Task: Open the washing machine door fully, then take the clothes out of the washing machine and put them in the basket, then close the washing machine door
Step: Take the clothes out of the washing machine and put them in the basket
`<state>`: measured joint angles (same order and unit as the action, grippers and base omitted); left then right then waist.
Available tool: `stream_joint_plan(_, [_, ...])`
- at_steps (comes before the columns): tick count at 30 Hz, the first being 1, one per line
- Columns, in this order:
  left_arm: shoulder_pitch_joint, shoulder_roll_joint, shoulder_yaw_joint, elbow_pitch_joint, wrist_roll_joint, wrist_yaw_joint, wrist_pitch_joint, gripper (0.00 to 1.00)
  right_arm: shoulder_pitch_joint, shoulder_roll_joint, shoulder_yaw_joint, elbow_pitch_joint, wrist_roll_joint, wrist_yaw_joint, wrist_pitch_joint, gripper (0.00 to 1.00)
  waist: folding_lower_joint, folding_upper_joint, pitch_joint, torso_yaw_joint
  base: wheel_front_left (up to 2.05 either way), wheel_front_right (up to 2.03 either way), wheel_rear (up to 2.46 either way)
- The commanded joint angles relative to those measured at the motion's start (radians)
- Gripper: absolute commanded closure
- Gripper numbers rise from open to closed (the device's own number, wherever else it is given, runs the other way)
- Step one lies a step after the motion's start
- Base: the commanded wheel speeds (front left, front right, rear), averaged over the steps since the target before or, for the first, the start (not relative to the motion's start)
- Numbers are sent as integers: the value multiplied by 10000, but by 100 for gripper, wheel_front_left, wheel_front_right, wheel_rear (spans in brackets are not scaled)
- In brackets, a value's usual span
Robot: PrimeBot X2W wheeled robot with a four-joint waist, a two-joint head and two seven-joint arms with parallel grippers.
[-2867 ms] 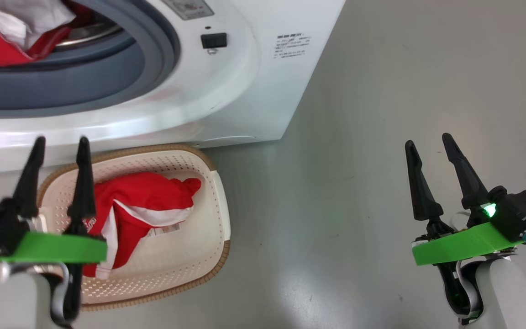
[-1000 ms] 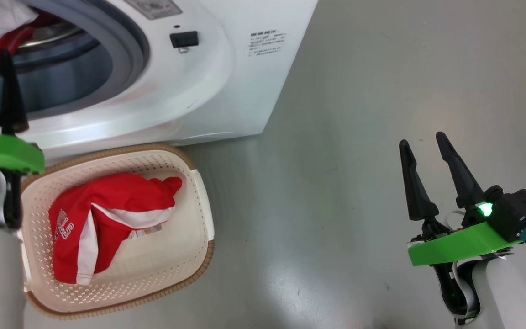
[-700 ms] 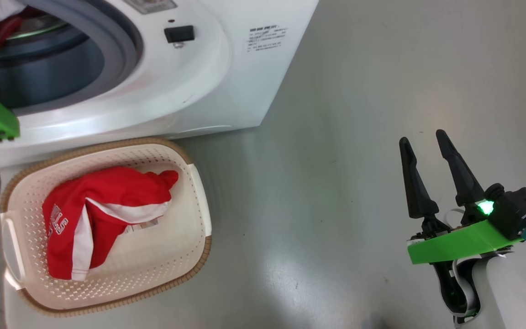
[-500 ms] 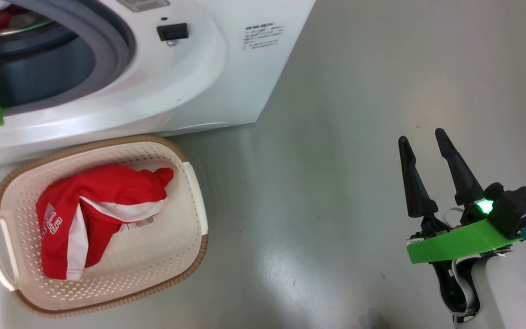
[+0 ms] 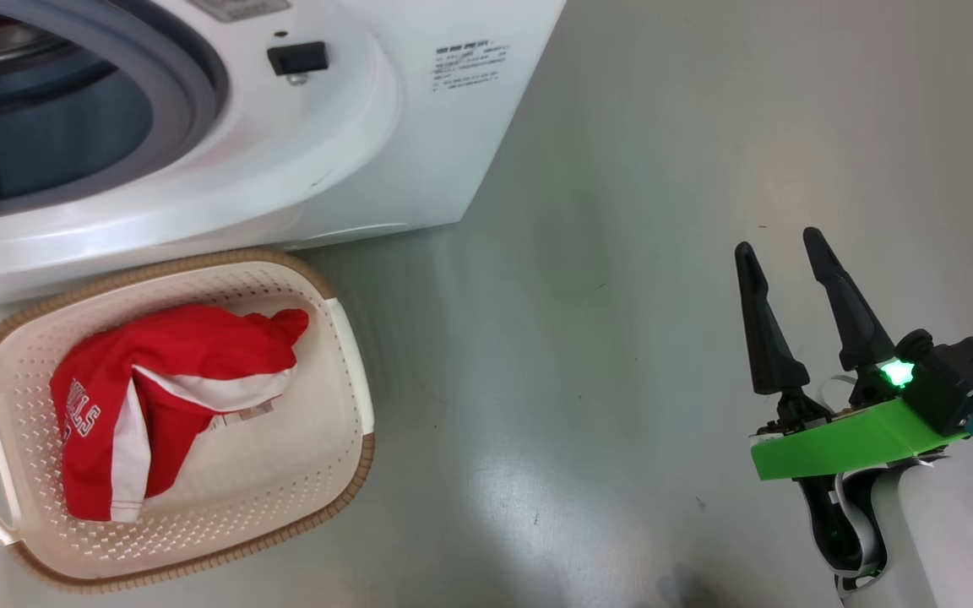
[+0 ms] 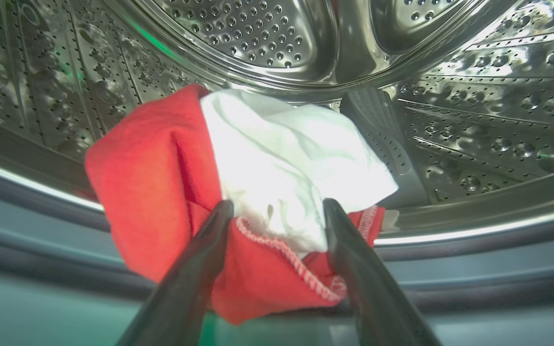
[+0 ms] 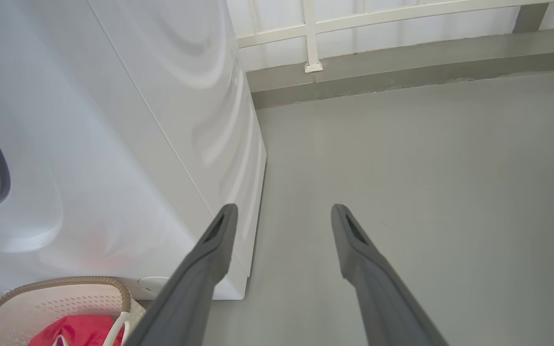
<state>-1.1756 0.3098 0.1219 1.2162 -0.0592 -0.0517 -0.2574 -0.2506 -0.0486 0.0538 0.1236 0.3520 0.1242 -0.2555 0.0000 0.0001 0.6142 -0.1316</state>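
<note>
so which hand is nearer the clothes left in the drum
Left. The left hand is at the drum mouth, open fingers framing the clothes; the right hand hangs over the floor, beside the washing machine.

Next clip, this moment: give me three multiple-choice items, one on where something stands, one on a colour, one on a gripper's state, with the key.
1. Where does the basket stand?
A) on the floor in front of the washing machine
B) on top of the machine
C) on a table

2. What colours is the garment lying in the drum ahead of the left gripper?
A) blue and grey
B) black and yellow
C) red and white

3. The right gripper is:
A) shut on cloth
B) open, holding nothing
C) shut on the basket's handle

Key:
1 A: the head view shows it on the floor below the machine's front.
2 C: the left wrist view shows red cloth with a white part.
3 B: its fingers stand apart over bare floor.
</note>
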Motion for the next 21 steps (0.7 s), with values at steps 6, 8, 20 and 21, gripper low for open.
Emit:
stream_joint_plan(6, [49,697,33,-108,6,48,-44,100,22,-16,192,-243,-11,65,-63,0,0,-1,-41,89,0,0,0])
stream_joint_plan(8, [124,639,60,-275,-79,-1,-44,100,15,-16,186,-228,-27,65,-63,0,0,-1,-77,128,0,0,0])
stream_joint_plan(20, [1360,76,404,-2348,-722,-566,-44,100,98,-16,83,-171,-145,65,-63,0,0,-1,-436,420,0,0,0])
stream_joint_plan(21, [1481,17,435,-2539,-768,-596,-44,100,108,-16,85,-167,-154,65,-63,0,0,-1,-458,443,0,0,0])
